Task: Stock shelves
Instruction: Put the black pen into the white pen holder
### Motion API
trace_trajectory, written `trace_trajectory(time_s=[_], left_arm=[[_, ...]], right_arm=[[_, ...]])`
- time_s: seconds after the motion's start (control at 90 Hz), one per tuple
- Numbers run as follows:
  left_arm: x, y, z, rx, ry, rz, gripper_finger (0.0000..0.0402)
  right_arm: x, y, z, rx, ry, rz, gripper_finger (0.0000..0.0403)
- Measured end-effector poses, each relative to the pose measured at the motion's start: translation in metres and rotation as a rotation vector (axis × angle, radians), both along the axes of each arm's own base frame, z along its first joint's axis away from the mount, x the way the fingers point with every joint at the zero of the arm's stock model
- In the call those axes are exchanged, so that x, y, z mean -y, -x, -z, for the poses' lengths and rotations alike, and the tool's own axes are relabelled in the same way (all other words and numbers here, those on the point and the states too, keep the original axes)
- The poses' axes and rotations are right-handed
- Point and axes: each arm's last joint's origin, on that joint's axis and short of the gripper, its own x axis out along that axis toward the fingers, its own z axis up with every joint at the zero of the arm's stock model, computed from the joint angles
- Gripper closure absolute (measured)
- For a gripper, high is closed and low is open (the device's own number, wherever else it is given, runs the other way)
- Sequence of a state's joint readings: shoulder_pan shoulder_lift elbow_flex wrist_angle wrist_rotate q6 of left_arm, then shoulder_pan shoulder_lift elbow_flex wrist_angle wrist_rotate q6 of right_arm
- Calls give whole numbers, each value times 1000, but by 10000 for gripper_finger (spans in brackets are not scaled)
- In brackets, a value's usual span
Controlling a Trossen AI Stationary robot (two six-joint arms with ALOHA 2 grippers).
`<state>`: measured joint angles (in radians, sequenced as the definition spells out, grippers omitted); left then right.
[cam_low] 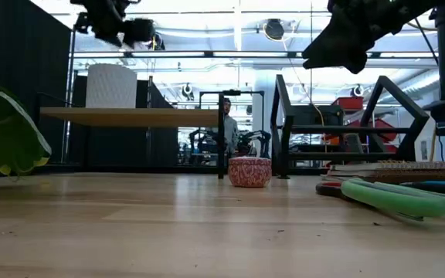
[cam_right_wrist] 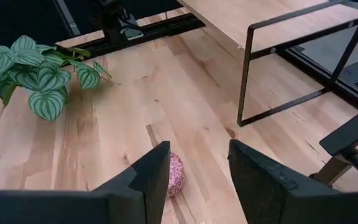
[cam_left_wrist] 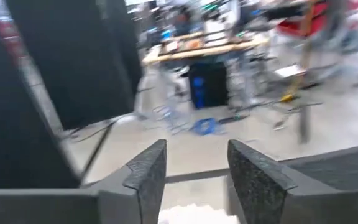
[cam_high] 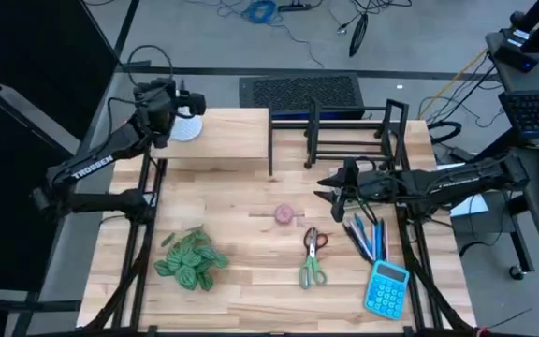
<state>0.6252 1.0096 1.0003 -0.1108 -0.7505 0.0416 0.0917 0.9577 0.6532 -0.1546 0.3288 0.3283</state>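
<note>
Near edge of table (cam_high: 251,300): blue calculator (cam_high: 386,288) at right corner, green-handled scissors (cam_high: 313,257) beside it, leafy plant (cam_high: 191,258) toward the left. Farther in: bundle of pens (cam_high: 368,239), small pink pot (cam_high: 284,214) near table centre, standing free. To the right of the pot: right gripper (cam_high: 328,190), hovering off the table, fingers (cam_right_wrist: 154,171) spread apart, nothing between them. Back of table: pale-wood shelf (cam_high: 227,140) on the left half, black wire rack (cam_high: 344,136) just beside it on the right. On the wood shelf's left end: white roll (cam_high: 187,126), upright. Directly over the roll: left gripper (cam_high: 178,105), raised clear, fingers (cam_left_wrist: 145,171) apart, roll's top showing between them below.
</note>
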Motion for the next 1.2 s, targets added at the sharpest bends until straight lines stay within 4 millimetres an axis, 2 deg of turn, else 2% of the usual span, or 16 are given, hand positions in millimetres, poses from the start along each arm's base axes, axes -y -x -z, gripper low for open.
trace_trajectory(time_s=[0.078,0.211,0.322,0.456,0.667,0.811,1.011,1.2], left_arm=[[10,-6,-8,9,-13,126,232],[30,-22,-9,21,1,414,231],[48,-39,-5,12,29,646,231],[70,-63,6,-29,73,819,231],[93,-95,29,-64,170,918,230],[103,-114,47,-119,221,954,230],[111,-133,69,-176,284,972,230],[117,-141,80,-190,317,982,230]], right_arm=[[-1,4,-5,-5,-23,-48,257],[-3,17,-10,-92,-122,-109,257],[-7,28,4,-265,-258,-104,257],[-18,38,26,-491,-367,-45,257],[-40,37,62,-641,-479,58,257],[-47,31,78,-693,-485,168,257],[-51,16,96,-710,-478,208,257],[-53,11,111,-778,-461,254,257]])
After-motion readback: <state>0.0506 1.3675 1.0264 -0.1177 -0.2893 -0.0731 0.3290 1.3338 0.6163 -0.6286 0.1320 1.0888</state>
